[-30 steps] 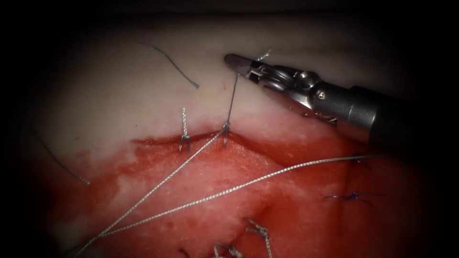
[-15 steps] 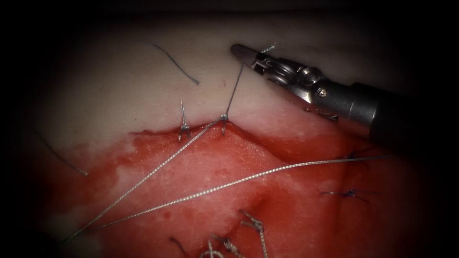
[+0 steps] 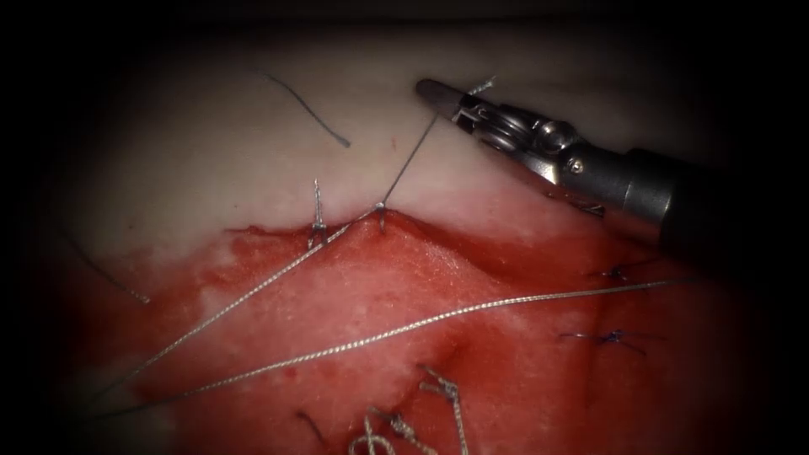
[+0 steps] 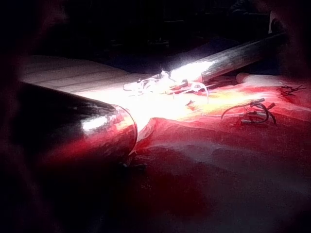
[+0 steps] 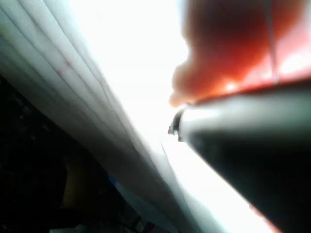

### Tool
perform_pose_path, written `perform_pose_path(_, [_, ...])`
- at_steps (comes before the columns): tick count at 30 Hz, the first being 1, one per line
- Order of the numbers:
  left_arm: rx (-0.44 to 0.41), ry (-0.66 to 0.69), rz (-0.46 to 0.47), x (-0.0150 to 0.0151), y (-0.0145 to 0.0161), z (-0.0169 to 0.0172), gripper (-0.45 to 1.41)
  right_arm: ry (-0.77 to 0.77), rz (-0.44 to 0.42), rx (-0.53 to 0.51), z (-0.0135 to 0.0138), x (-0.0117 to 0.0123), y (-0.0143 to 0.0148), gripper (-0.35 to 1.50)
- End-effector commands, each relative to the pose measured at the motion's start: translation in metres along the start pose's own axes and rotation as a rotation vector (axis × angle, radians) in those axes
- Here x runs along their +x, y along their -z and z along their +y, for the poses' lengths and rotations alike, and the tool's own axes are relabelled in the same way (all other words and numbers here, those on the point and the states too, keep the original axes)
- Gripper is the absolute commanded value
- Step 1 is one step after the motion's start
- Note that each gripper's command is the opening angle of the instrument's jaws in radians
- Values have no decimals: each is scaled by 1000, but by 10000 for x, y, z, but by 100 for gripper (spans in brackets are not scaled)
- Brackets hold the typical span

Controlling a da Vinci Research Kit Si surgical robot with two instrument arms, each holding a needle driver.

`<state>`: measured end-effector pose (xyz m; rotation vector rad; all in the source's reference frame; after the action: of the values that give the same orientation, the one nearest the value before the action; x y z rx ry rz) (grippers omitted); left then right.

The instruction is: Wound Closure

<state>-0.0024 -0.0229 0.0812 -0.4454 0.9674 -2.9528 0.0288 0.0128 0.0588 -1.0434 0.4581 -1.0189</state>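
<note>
My right tool (image 3: pixel 447 99) comes in from the right over the pale tissue (image 3: pixel 211 160), its jaws shut on the thread (image 3: pixel 409 160) near a short free end (image 3: pixel 483 84). That thread runs taut down to a stitch (image 3: pixel 381 209) at the cut's edge (image 3: pixel 278 234). From the stitch a long strand (image 3: pixel 236 303) stretches toward the lower left. A second long strand (image 3: pixel 404 330) crosses the red wet tissue from the right. In the left wrist view I see my left arm's dark shaft (image 4: pixel 73 131) and the right tool's shaft (image 4: pixel 233 57).
An earlier stitch with an upright cut end (image 3: pixel 318 215) stands left of the held one. Loose cut thread pieces (image 3: pixel 303 105) (image 3: pixel 105 274) lie on the pale tissue. Knotted stitches (image 3: pixel 438 396) sit at the bottom, dark sutures (image 3: pixel 611 337) at the right.
The right tool has moved up and to the right with the thread in its jaws. The stitch and the cut's edge have lifted and shifted left, and the long strands lie flatter.
</note>
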Motion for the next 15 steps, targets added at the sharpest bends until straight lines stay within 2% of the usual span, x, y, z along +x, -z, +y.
perform_pose_path(1, [6, 2, 6, 1, 11, -8, -45, -1, -11, -4, 11, -11, -7, -35])
perform_pose_path(4, [35, -23, -19, 1, 15, -18, -45, 7, -24, -20, 11, -10, -3, -35])
perform_pose_path(5, [44, -13, -23, 0, 20, -24, -45, 55, -28, -44, 13, -7, -1, -35])
perform_pose_path(6, [46, 61, -24, -2, 30, -34, -45, 138, -40, -73, 16, -5, 2, -21])
perform_pose_path(8, [-8, 140, 44, -6, 49, -51, -45, 212, -82, -140, 24, 1, 15, 19])
perform_pose_path(10, [-79, 212, 131, -11, 73, -73, -45, 222, -110, -171, 34, 5, 26, 27])
perform_pose_path(13, [-167, 339, 222, -19, 110, -107, -45, 286, -115, -172, 57, 3, 45, 76])
perform_pose_path(14, [-198, 354, 260, -22, 121, -117, -45, 290, -108, -169, 68, 1, 53, 98])
perform_pose_path(15, [-230, 385, 290, -25, 132, -126, -45, 298, -104, -166, 76, -1, 58, 108])
